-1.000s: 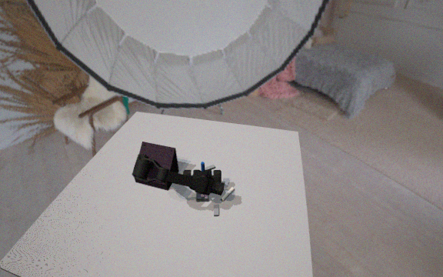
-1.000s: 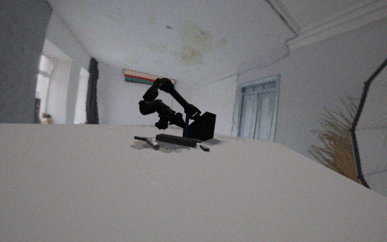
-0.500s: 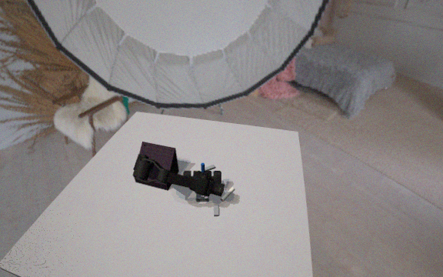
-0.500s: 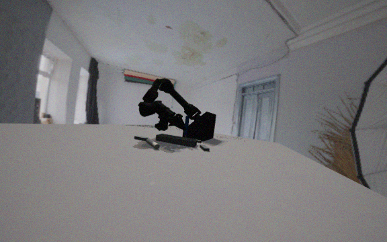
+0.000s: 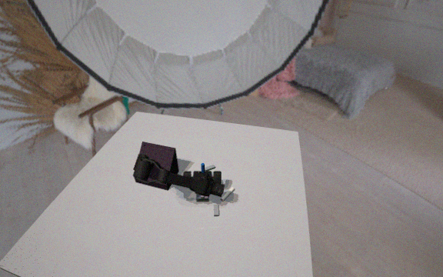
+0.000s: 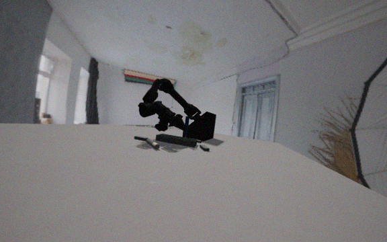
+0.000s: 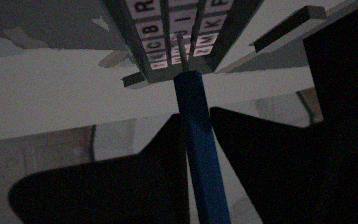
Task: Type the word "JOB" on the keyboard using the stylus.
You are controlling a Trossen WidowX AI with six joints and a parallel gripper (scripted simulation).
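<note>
My gripper (image 7: 195, 117) is shut on the blue stylus (image 7: 195, 100) (image 5: 202, 168) (image 6: 187, 126). The stylus's thin grey tip points at the small dark keyboard (image 7: 161, 76) (image 6: 176, 140) (image 5: 202, 200). In the wrist view the tip overlaps the lower part of the J key (image 7: 184, 26); whether it touches or presses the key cannot be told. The B key (image 7: 150, 28) is left of it in that view, and keys marked I and K also show. No O key can be made out. In the top view the arm hides most of the keyboard and the fingertips.
Loose blocks lie around the keyboard: a grey block (image 5: 216, 210) (image 6: 204, 148), a pale rod (image 5: 228, 194) (image 6: 152, 144) and another block (image 5: 210, 168). A long dark-sided block (image 7: 285, 31) is right of the keyboard in the wrist view. The dark base box (image 5: 159, 155) (image 6: 207, 126) stands behind.
</note>
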